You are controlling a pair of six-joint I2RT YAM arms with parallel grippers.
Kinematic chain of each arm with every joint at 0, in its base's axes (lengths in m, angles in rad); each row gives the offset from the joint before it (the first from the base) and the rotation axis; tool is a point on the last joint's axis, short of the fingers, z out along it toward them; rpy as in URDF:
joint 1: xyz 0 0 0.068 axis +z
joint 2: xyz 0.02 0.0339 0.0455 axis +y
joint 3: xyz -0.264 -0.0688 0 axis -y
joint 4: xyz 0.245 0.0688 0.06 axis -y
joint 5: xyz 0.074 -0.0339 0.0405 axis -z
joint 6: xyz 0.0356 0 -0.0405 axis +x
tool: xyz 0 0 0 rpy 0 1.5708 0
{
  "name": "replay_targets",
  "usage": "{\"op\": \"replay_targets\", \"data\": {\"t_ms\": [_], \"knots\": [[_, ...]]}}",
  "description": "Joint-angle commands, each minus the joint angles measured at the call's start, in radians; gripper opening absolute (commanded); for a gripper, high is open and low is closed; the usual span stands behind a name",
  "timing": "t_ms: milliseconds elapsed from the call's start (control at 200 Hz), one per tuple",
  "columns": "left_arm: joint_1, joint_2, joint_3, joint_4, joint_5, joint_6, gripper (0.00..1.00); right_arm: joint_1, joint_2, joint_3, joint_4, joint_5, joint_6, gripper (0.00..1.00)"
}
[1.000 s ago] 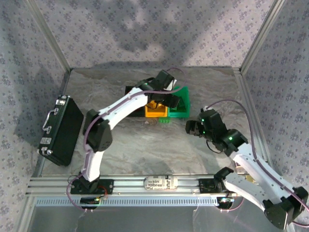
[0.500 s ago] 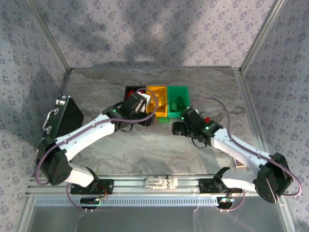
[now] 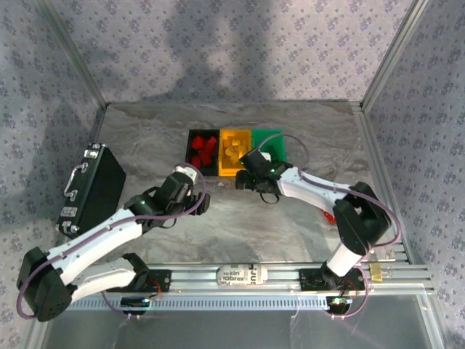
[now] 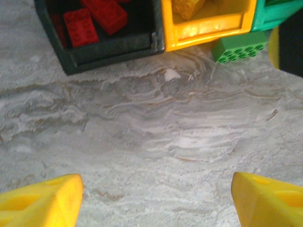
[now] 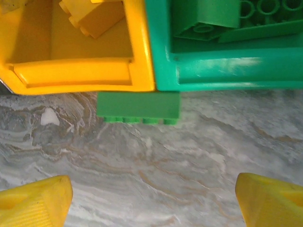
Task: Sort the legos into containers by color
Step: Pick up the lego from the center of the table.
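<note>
My right gripper [image 5: 151, 203] is spread wide and empty. A green lego [image 5: 138, 106] lies on the table straight ahead of its fingertips, against the fronts of the yellow-orange bin [image 5: 71, 75] and the green bin [image 5: 227, 71]. My left gripper [image 4: 151, 198], likewise spread and empty, has the black bin [image 4: 113, 49] of red legos [image 4: 80, 26] ahead to its left.

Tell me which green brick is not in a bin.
The green brick on the table, at the front walls of the yellow bin and green bin; the others lie inside it.
</note>
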Motion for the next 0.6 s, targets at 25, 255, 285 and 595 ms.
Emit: {"op": "replay_targets", "data": {"t_ms": [25, 255, 285, 595], "knots": [[0.003, -0.094, -0.067, -0.022, -0.024, -0.064, 0.82, 0.023, 0.1, 0.123, -0.069, 0.08, 0.05, 0.91], [0.003, -0.212, -0.14, -0.059, -0.022, -0.11, 0.82, 0.031, 0.24, 0.233, -0.14, 0.123, 0.074, 0.9], [0.003, -0.223, -0.144, -0.062, -0.024, -0.113, 0.82, 0.03, 0.253, 0.243, -0.154, 0.133, 0.076, 0.89], [0.003, -0.245, -0.167, -0.051, -0.02, -0.125, 0.82, 0.032, 0.314, 0.278, -0.197, 0.176, 0.091, 0.83]]}}
